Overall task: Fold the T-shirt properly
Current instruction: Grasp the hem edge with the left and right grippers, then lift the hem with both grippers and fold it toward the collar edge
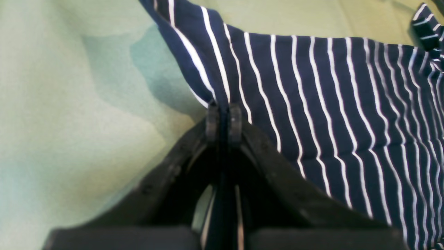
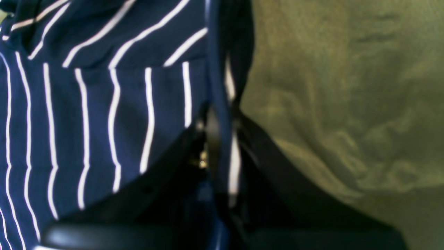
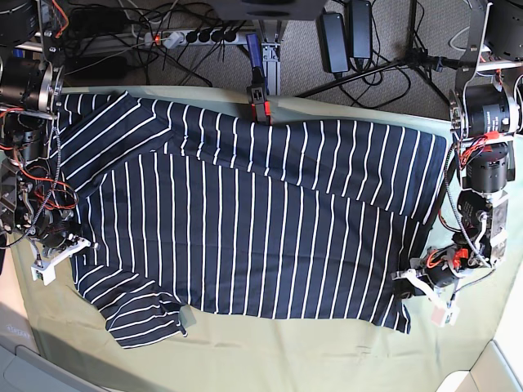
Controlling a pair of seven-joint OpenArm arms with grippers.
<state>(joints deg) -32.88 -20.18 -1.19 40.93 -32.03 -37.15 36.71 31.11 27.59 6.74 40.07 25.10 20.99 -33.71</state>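
The T-shirt (image 3: 245,229) is dark navy, nearly black, with thin white stripes at even spacing. It lies spread wide across the pale green cloth (image 3: 270,355), between the two arms. Its upper part is doubled over in a band whose edge slants across the body, and the stripes break direction along that edge. A short sleeve sticks out at the lower left of the base view, crumpled, its stripes running nearly crosswise. The left end effector (image 1: 223,114) is pinching one side edge of the shirt, gathering it into a ridge; the right end effector (image 2: 220,121) pinches the opposite edge.
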